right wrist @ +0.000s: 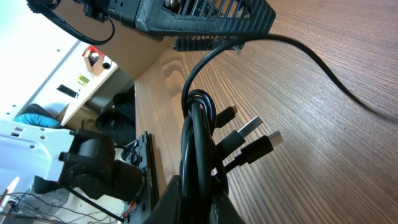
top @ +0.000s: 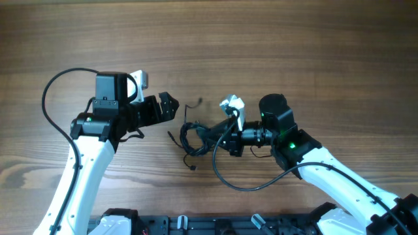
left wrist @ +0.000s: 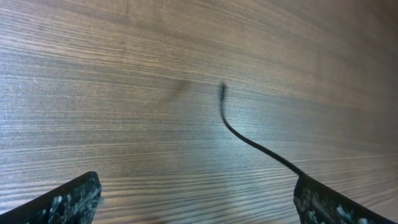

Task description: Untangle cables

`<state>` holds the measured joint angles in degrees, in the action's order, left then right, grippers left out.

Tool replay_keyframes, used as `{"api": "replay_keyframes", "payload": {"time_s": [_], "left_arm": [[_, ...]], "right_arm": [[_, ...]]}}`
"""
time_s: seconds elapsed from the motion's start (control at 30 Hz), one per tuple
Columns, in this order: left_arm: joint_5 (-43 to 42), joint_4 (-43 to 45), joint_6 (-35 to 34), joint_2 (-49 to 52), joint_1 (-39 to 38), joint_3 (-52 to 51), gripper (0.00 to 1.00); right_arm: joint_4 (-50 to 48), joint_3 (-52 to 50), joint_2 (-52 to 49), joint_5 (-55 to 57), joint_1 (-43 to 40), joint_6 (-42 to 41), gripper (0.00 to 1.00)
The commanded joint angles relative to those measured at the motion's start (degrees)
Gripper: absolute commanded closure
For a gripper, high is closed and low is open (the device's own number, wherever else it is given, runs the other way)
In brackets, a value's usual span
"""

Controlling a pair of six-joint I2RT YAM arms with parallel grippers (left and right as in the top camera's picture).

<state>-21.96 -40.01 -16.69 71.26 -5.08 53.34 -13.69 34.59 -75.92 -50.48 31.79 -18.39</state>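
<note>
- The cables hang bunched at the centre of the overhead frame above the wooden worktop.
- The right claw is clenched on the bunch, gripping it from the right. In its wrist view the cords rise up the middle of the frame.
- The left claw is released with its jaws wide, just left of the bunch and apart from it.
- In the left wrist view, a loose cord end lies above the spread fingertips.

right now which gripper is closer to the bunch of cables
Right. The right gripper is shut on the cables; the left gripper hangs open, apart from them, on their other side.
</note>
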Motion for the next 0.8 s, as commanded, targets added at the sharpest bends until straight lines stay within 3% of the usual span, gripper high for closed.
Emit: {"api": "replay_keyframes", "payload": {"time_s": [0.0, 0.07, 0.17, 0.3, 0.47, 0.67, 0.77], "left_arm": [[-5.7, -0.2, 7.9, 0.3, 0.2, 0.9, 0.00], [-10.6, -0.2, 12.0, 0.3, 0.2, 0.9, 0.00], [-7.9, -0.1, 11.7, 0.4, 0.2, 0.9, 0.00], [-2.4, 4.0, 0.7, 0.4, 0.2, 0.9, 0.00], [-2.4, 3.8, 0.8, 0.4, 0.2, 0.9, 0.00], [-6.2, 0.5, 7.9, 0.4, 0.2, 0.9, 0.00], [-9.5, -0.2, 12.0, 0.4, 0.2, 0.9, 0.02]], "right_arm": [[0.7, -0.3, -0.2, 2.6, -0.1, -5.0, 0.96], [0.8, -0.3, -0.2, 2.4, -0.4, -4.9, 0.96], [0.9, -0.3, -0.2, -1.7, -0.4, -3.5, 0.96], [2.6, -0.3, -0.2, -5.1, -0.4, 3.9, 0.96], [2.6, -0.3, -0.2, -10.6, -0.4, 11.8, 0.96], [2.6, -0.3, -0.2, -13.0, -0.4, 26.9, 0.96], [2.6, -0.3, -0.2, -13.0, -0.4, 28.9, 0.96]]}}
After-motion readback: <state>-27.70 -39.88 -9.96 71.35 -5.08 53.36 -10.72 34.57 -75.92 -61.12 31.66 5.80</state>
